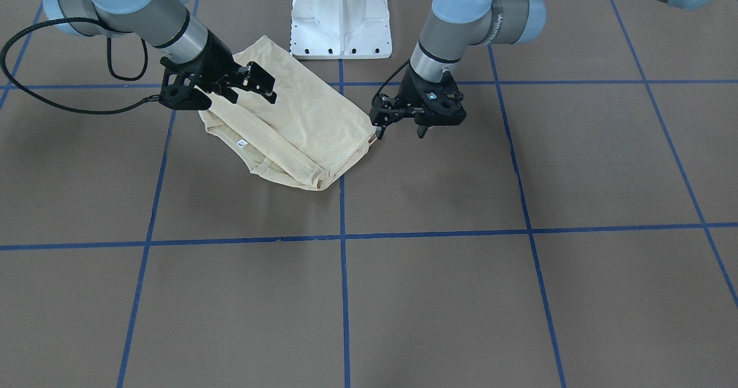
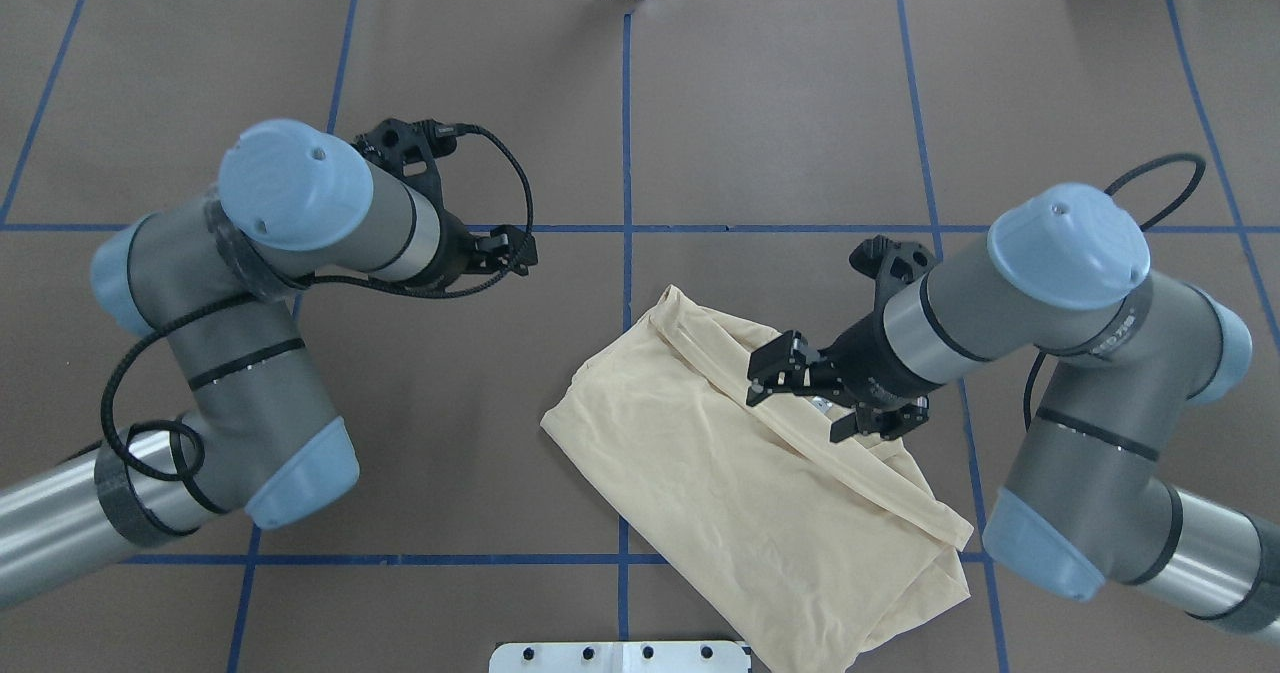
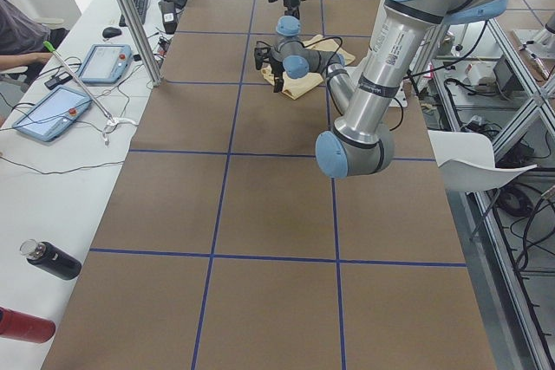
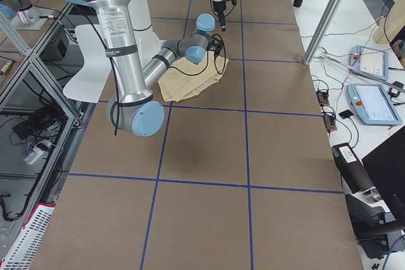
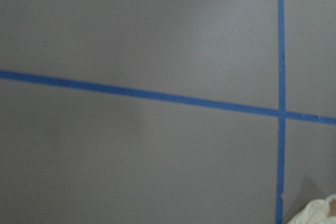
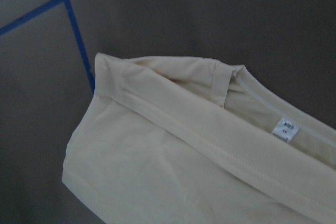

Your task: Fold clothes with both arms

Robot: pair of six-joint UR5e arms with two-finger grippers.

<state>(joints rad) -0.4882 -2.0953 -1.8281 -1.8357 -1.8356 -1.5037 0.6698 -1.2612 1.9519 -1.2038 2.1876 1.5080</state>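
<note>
Lower centre of the overhead view: we are logging the folded T-shirt [image 2: 700, 463] lying flat on the tabletop [image 2: 800, 103], its long axis running from upper left to lower right of the frame. The right arm [image 2: 960, 323] is hanging directly over the shirt's upper fold, jaws spread wide and empty. The left arm [image 2: 330, 213] is moving off the shirt's left end over bare tabletop, jaws parted, gripping nothing. We are judging the right arm the nearer one.
</note>
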